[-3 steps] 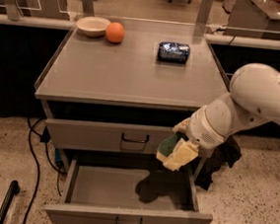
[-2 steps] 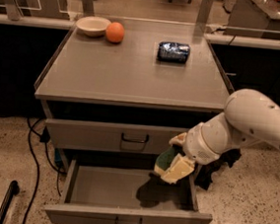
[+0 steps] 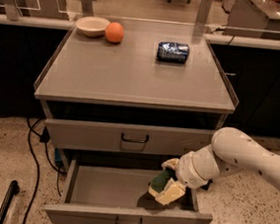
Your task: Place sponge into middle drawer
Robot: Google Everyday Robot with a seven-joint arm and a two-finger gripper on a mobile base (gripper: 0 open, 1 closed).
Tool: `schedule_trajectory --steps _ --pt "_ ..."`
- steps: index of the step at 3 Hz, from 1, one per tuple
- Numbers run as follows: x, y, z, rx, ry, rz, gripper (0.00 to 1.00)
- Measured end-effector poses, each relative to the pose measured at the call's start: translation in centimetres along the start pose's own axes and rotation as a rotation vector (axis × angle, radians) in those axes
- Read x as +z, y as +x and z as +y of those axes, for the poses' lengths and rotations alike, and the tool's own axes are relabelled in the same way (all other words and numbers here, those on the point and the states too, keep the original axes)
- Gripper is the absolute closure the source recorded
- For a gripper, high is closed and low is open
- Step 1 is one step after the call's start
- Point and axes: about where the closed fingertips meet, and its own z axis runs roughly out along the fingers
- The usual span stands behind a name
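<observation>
The middle drawer (image 3: 108, 187) is pulled open below the closed upper drawer front (image 3: 135, 138). My gripper (image 3: 170, 178) comes in from the right on a white arm and reaches down into the drawer's right part. It is shut on the sponge (image 3: 163, 181), which is tilted, its dark green face up-left and its pale yellow foam (image 3: 172, 193) down-right. The sponge sits low in the drawer, close to its floor; I cannot tell if it touches.
On the grey table top (image 3: 133, 73) lie a white bowl (image 3: 92, 25), an orange (image 3: 114, 32) and a shiny blue snack packet (image 3: 173, 52). Black cables (image 3: 32, 148) hang on the left. A dark bar (image 3: 7, 200) lies on the floor at bottom left.
My gripper has moved down and a little left with the sponge, from beside the upper drawer front into the open middle drawer.
</observation>
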Motion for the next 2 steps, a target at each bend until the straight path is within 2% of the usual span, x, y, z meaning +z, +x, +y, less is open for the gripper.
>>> schedule_trajectory --steps 1,2 --pt "0.0 0.0 0.0 0.0 0.0 0.0 1.0" --pt "1.2 1.2 0.0 -0.024 0.018 -0.002 1.0"
